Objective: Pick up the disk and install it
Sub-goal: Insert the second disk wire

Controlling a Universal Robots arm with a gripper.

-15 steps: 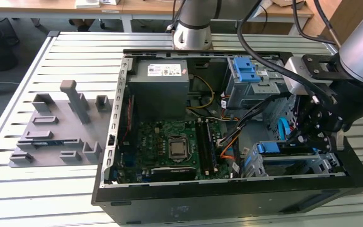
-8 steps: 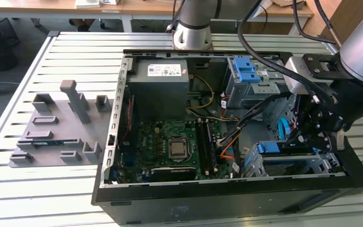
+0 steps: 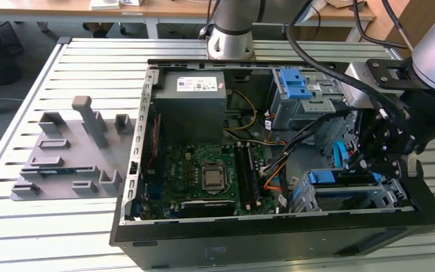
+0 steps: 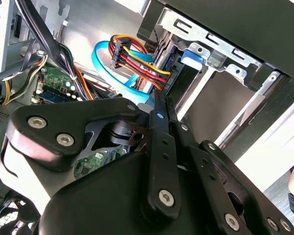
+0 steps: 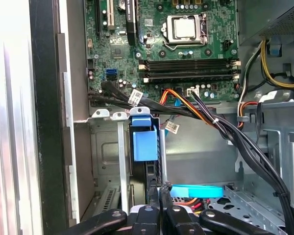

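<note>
Slatted metal tabletop (image 3: 74, 62) carries an open computer case (image 3: 278, 238), with a grey fixture plate (image 3: 66, 158) at nine o'clock of it in the exterior view. At about four o'clock inside the case, the disk (image 3: 344, 177) sits in the metal drive cage (image 3: 353, 198), its blue carrier tab (image 5: 144, 142) upright in the bay in the first wrist view. The gripper (image 5: 159, 193) is at the disk's rear edge beside the cable plug (image 4: 118, 54), its fingers (image 4: 159, 127) pressed together with nothing between them
</note>
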